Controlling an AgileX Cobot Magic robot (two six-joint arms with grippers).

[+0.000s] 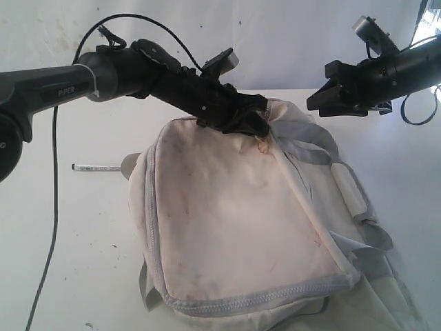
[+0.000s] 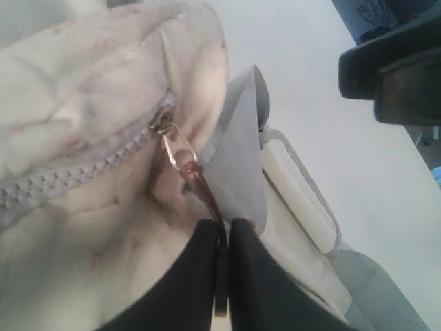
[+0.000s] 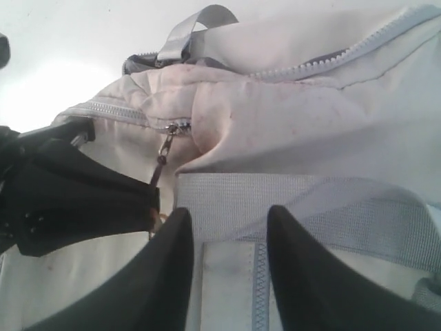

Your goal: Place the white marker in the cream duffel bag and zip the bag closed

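Left hand (image 2: 222, 231): your fingers are pressed together, clamped on the pull (image 2: 198, 183), a thin reddish loop hanging off the zipper (image 2: 76, 172) slider. The pull runs taut from slider to fingertips. That slider sits at the bag's (image 1: 241, 221) upper corner in the exterior view, right where your left arm reaches across. Zipper teeth look meshed on the one side of the slider that shows; past it you can't tell. Right hand (image 3: 224, 221): fingers apart, nothing between them. In the exterior view it hangs in the air on the right, near that same corner and clear of the left hand. Its wrist view looks past the fingers onto a grey strap (image 3: 296, 200) on the bag's side; can't tell whether it's touching. Marker (image 1: 96, 167): lying flat on the tabletop (image 1: 76, 234), left of the bag in the exterior view, outside it, one end close to the bag's edge. It's well apart from both your hands. The bag lies flat on the tabletop, cream with reddish-brown stains, a grey zipper edging the top panel, and grey straps off its right side
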